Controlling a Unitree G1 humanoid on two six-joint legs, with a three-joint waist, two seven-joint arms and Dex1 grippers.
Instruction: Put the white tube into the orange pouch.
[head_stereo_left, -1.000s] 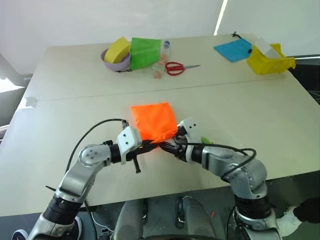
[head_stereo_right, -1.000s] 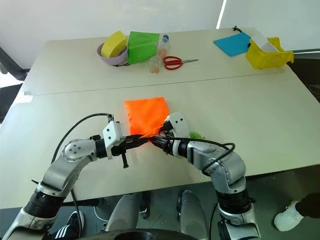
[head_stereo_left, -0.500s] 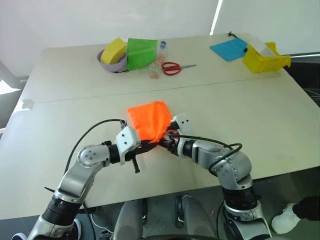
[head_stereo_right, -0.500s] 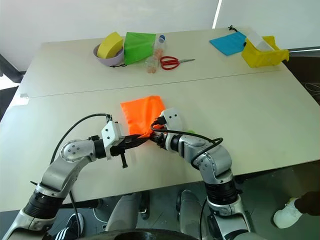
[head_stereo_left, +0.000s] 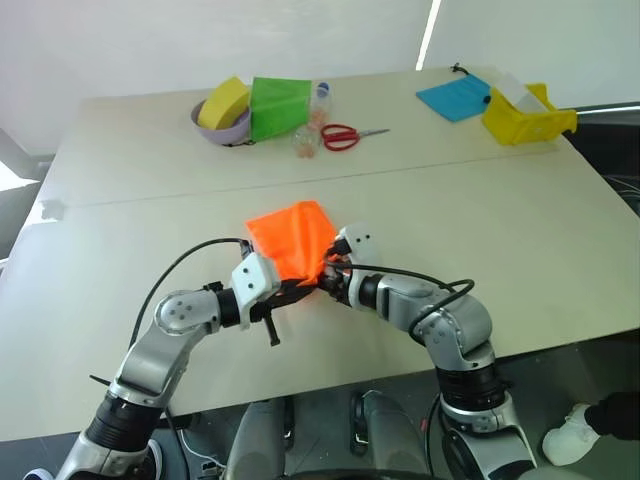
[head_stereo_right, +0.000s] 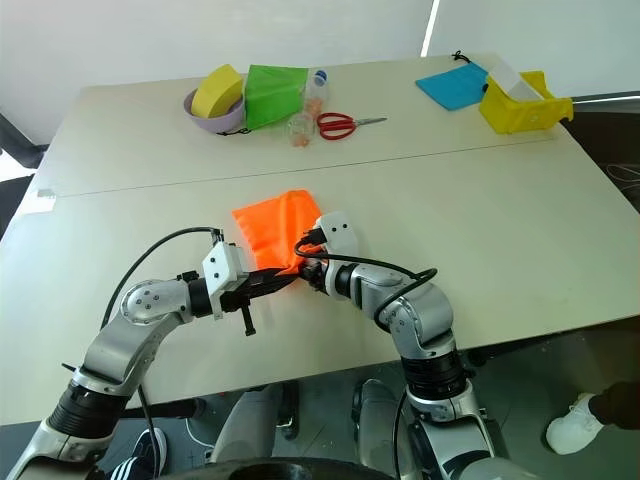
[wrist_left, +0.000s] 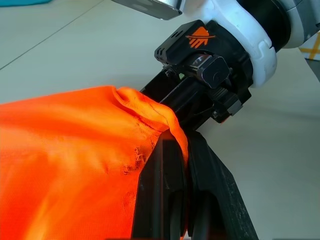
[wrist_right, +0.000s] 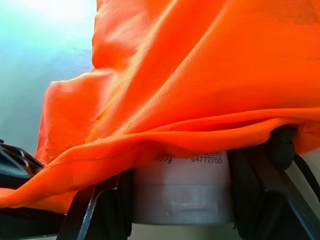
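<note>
Orange pouch at table near centre. Left fingers clenched on pouch mouth hem. Right fingers grasping white tube, tube front end under pouch fabric.

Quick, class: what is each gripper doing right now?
Left gripper: shut on the pouch rim.
Right gripper: holding the tube, partly inside the pouch.

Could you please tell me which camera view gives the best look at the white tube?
The right wrist view: the tube sits between the right pincer's fingers, its end under the orange pouch's edge, print readable. In the head views and the left wrist view, the pouch and pincers cover it.
</note>
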